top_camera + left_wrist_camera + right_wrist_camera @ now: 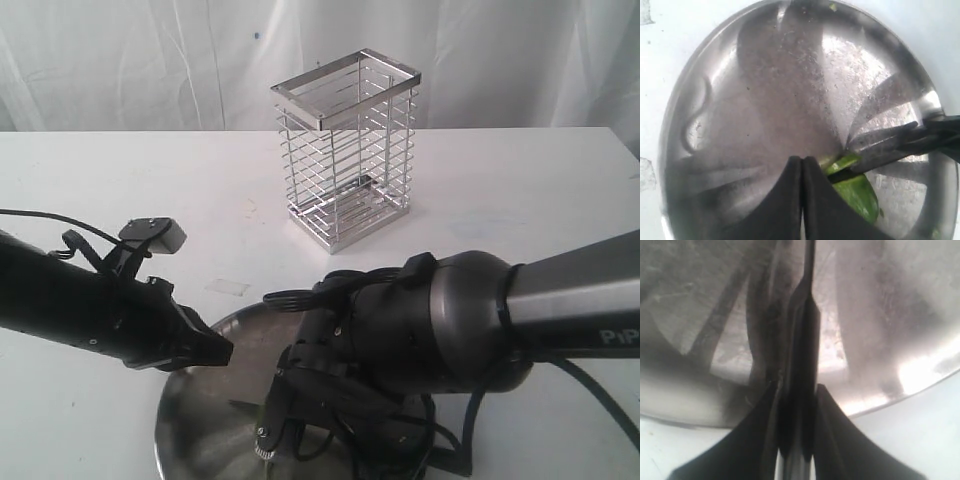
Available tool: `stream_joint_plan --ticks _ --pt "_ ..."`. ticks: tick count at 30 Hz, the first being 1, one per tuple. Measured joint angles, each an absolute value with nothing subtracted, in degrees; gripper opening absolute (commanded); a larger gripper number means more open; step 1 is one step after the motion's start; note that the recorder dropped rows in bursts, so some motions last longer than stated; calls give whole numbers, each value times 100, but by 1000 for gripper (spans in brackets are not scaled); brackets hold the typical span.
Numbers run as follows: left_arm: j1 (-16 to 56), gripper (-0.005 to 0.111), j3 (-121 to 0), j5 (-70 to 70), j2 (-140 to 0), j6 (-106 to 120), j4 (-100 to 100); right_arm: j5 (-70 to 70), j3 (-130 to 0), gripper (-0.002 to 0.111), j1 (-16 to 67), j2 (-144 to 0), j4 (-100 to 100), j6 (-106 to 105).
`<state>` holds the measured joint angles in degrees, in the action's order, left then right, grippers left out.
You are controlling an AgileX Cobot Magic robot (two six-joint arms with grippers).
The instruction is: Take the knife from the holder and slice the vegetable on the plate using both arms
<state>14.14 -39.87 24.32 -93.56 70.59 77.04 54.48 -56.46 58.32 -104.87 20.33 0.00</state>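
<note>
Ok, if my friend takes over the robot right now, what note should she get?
Left gripper: jaws shut, nothing between them, tips down beside the small green chili pepper on the round shiny steel plate.
Right gripper: jaws shut on the slim black knife, blade on the pepper.
Done: knife is out of the tall chrome wire holder, which stands empty beyond the plate.
Left: cut the slices; none clearly finished.
</note>
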Motion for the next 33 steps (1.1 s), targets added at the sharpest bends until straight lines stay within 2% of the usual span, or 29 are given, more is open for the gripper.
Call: stream_joint_plan --ticks 15,20,23,27,30,33 --pt "1414 0 -3987 2938 -9285 6674 7208 6201 -5646 0 5832 -10348 2907 490" --pt "1414 0 -3987 3020 -9285 6641 7185 6216 -5646 0 5832 -10348 2605 589" --pt "1414 9 -3987 3048 -9285 6588 7185 6228 -5646 0 5832 -10348 2244 602" --pt "1414 26 -3987 3076 -9285 6506 7185 6324 -5646 0 5832 -10322 1841 544" --pt "1414 33 -3987 3092 -9285 6472 7185 6506 -5646 0 5832 -10270 1786 519" --pt "1414 35 -3987 3092 -9285 6445 7185 6797 -5646 0 5832 -10174 1786 477"
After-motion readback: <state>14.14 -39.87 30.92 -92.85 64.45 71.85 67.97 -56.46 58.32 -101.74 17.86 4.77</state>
